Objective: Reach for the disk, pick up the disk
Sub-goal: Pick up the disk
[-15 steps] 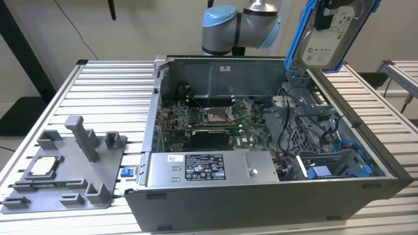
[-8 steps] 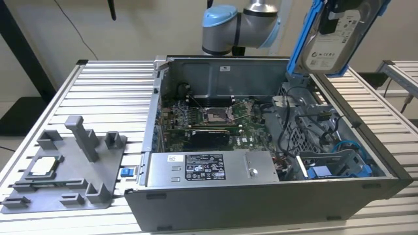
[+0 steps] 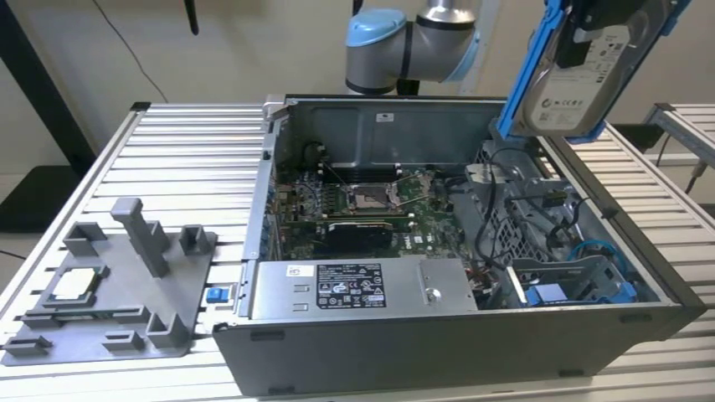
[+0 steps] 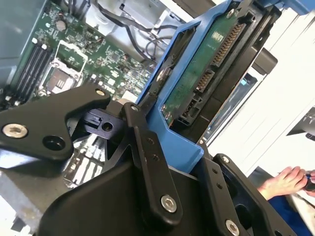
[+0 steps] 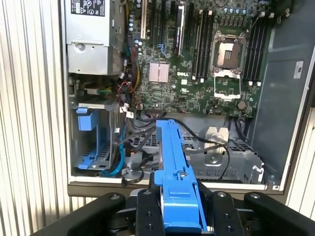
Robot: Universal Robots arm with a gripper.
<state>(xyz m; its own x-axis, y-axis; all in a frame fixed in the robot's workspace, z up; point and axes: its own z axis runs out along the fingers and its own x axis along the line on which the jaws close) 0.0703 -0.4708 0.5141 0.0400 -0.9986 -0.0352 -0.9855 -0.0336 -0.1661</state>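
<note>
The disk [image 3: 581,79], a silver-grey drive with a white label in a blue caddy, hangs tilted high above the open computer case's far corner on the exterior view's right. My gripper [image 3: 604,25] is shut on it from above, one black finger crossing its upper face. In the second wrist view the disk [image 4: 206,73] shows its green circuit board, with the blue frame clamped between the black fingers [image 4: 147,142]. In the first wrist view the caddy [image 5: 174,167] appears edge-on, and the gripper [image 5: 179,201] closes on it from both sides.
The open computer case [image 3: 447,356] lies on a slatted metal table, with the motherboard [image 3: 357,205] and a grey power supply [image 3: 357,289] inside. An empty blue drive bay [image 3: 570,285] sits below the disk. A grey fixture [image 3: 112,289] stands at the exterior view's left. A person's hand [image 4: 288,179] is nearby.
</note>
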